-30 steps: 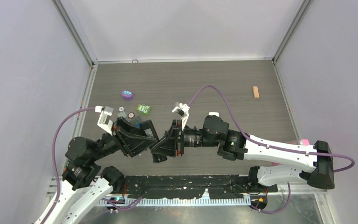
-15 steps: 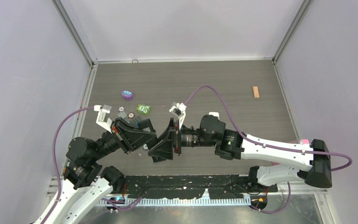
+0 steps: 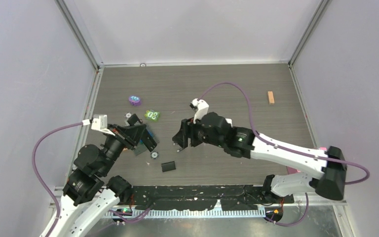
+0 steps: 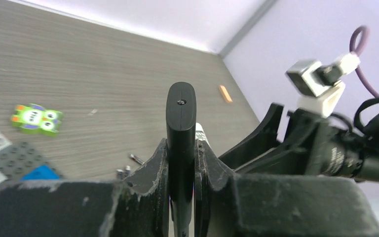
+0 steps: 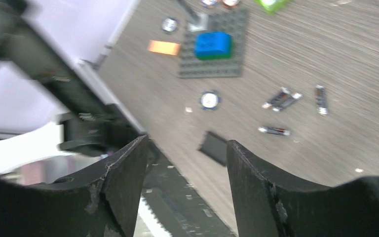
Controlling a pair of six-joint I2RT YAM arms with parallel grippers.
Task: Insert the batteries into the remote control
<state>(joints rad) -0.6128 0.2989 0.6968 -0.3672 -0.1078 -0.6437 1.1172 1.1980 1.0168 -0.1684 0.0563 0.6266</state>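
Arms (image 3: pixel 281 148) parted, remote (image 4: pixel 180 113) clamped (left end effector (image 4: pixel 181 158))

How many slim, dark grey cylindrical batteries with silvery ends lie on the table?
4 batteries, all in the right wrist view: two side by side, one just right of them, one below them. The arms may hide others.

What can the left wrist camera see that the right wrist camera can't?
Only left wrist: the black remote, clamped in the left end effector, and the right arm. Only right wrist: a small black flat piece and a round disc. Both: the open right end effector, the grey brick plate with its blue brick. The batteries lie plainly on the table in the right view; tiny bits in the left may be them too.
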